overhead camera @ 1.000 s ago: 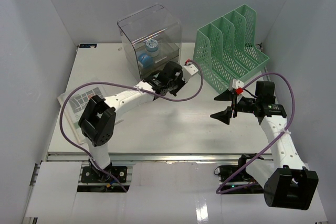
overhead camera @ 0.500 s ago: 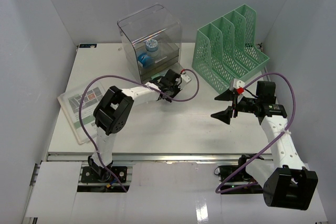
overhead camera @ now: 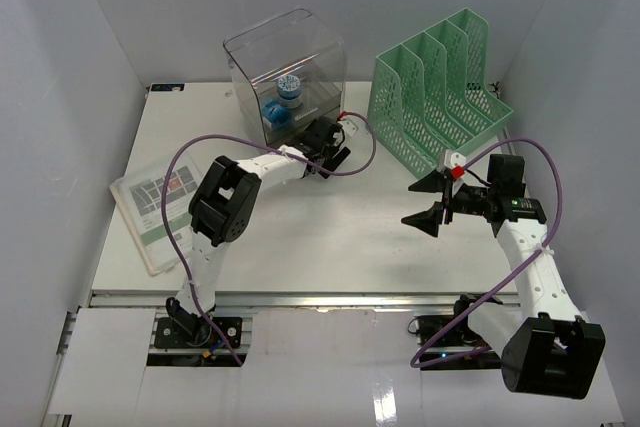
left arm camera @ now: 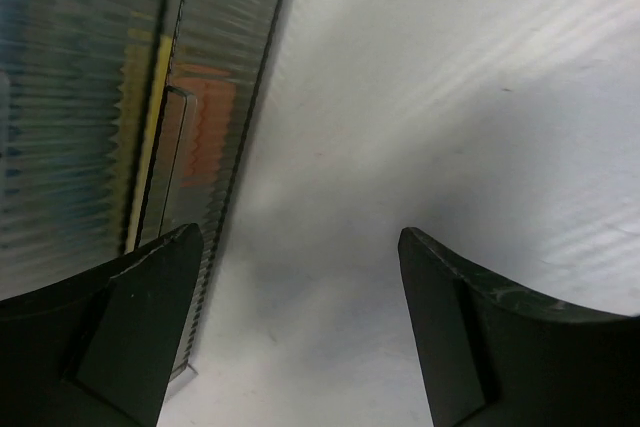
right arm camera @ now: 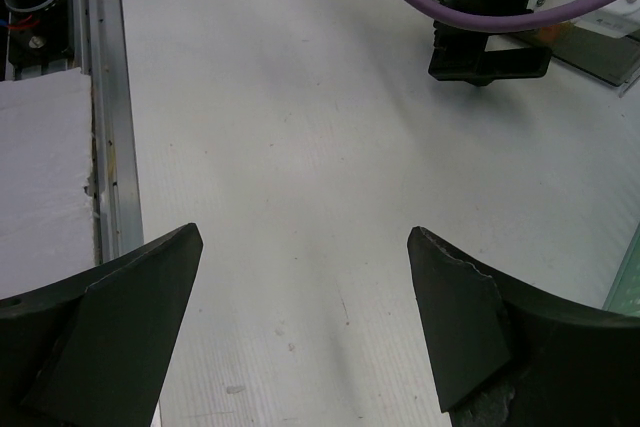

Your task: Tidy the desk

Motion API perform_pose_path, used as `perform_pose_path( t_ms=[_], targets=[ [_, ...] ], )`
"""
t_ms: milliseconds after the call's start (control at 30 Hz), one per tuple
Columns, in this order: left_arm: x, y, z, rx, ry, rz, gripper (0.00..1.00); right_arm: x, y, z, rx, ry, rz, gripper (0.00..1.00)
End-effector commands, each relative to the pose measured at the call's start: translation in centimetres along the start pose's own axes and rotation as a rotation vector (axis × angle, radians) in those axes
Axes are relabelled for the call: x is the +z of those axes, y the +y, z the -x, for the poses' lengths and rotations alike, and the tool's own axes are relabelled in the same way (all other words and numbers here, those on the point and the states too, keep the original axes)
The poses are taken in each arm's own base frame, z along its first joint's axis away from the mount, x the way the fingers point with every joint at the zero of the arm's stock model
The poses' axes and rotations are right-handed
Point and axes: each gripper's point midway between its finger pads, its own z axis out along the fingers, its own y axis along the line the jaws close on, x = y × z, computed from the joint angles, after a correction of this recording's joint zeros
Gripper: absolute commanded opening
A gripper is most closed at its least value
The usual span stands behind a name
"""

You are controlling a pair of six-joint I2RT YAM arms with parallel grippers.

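Under everything lies the big white surface [overhead camera: 300, 237], running from the metal rail [overhead camera: 300, 297] in front to the back wall. At its far edge a green rack [overhead camera: 430, 107] and a clear box [overhead camera: 285, 57] stand side by side. I think they are homes for loose things. A paper [overhead camera: 150, 212] lies flat by the left edge, and it looks like it belongs in the rack. The left arm [overhead camera: 262, 165] reaches far out to the foot of the box. The left jaws are wide apart with nothing between them, right beside the box wall, maybe ready to push or pull there. The right arm [overhead camera: 535, 267] hovers near the rack, and the right jaws gape wide too, holding nothing. Small blue pots [overhead camera: 277, 112] sit inside the box.
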Motion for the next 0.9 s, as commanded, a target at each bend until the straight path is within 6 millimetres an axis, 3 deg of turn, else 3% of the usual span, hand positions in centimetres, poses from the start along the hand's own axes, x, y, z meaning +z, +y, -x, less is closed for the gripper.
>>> perform_pose_path(
  t_ms=[0, 300, 400, 433, 467, 500, 567, 700, 800, 867],
  targets=[
    [0.0, 2.7, 0.4, 0.005, 0.012, 0.071, 0.93, 0.0, 0.1, 0.1, -0.009, -0.018, 0.011, 0.9],
    [-1.8, 3.1, 1.4, -0.011, -0.029, 0.048, 0.95, -0.1, 0.0, 0.1, -0.005, -0.016, 0.007, 0.9],
    [-3.2, 2.2, 1.5, -0.061, -0.055, -0.012, 0.95, -0.1, -0.1, 0.0, -0.005, -0.015, 0.001, 0.9],
    [-4.3, 1.5, 1.7, -0.084, -0.077, -0.062, 0.95, -0.2, -0.2, 0.0, -0.006, -0.014, -0.001, 0.9],
    [-5.5, 2.1, 2.7, -0.117, -0.109, -0.062, 0.95, -0.2, -0.2, 0.0, -0.006, -0.013, -0.003, 0.9],
    [-6.8, 0.9, 2.5, -0.143, -0.136, -0.13, 0.95, -0.2, -0.2, 0.1, -0.008, -0.014, -0.004, 0.9],
    [-10.6, -0.9, 2.1, -0.212, -0.197, -0.259, 0.95, -0.3, -0.2, 0.1, -0.009, -0.015, -0.007, 0.9],
    [-18.1, -1.0, 2.2, -0.395, -0.333, -0.364, 0.94, -0.4, -0.1, 0.2, -0.013, -0.017, -0.01, 0.9],
    [-23.9, 0.3, 0.6, -0.541, -0.403, -0.367, 0.94, -0.5, -0.3, 0.2, -0.015, -0.011, -0.02, 0.9],
    [-27.0, 2.2, -1.6, -0.667, -0.428, -0.298, 0.97, -0.5, -0.3, 0.1, -0.014, -0.009, -0.023, 0.9]
  ],
)
